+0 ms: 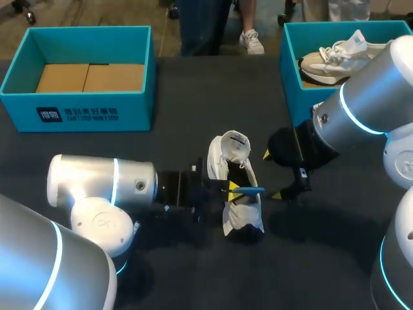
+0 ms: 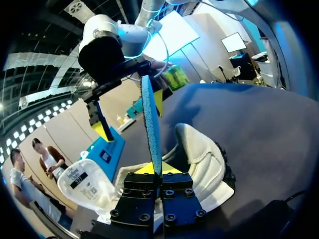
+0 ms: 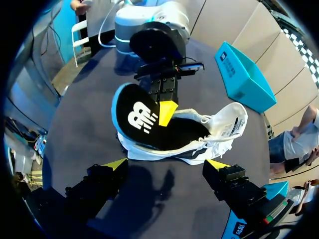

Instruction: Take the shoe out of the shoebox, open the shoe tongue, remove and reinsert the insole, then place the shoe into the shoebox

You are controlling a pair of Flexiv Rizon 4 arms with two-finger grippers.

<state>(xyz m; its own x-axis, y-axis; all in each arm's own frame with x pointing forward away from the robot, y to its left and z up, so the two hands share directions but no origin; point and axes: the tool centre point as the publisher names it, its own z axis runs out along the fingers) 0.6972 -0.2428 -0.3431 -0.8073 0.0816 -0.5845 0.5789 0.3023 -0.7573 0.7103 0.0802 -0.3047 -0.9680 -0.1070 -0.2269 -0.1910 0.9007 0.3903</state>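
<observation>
Between the left fingers [image 2: 143,169] the insole [image 3: 135,118] is clamped. The two yellow tips press together on its edge, so that from the left wrist it shows as a thin blue blade rising straight ahead of them. From the right wrist its black top face, with a white logo and a blue rim, stands on edge, its lower end at the opening of the shoe [image 3: 167,149]. The shoe is white with a dark lining and lies on the dark table [image 1: 193,97] near the middle, just ahead of the left arm. Its tongue [image 1: 233,145] is folded open with the labelled underside showing.

On the other side of the shoe the right fingers [image 3: 115,164] stand wide apart with nothing between them. They are just beside the shoe, not touching it, and point at its side and at the raised insole.

At the table's back left sits the left shoebox [image 1: 77,110], teal, with brown cardboard [image 1: 90,77] on its floor. Well apart from it, at the back right, is the right shoebox [image 1: 290,71] — also teal and partly hidden behind the right arm. It holds a second shoe [image 1: 332,57], pale with white laces
</observation>
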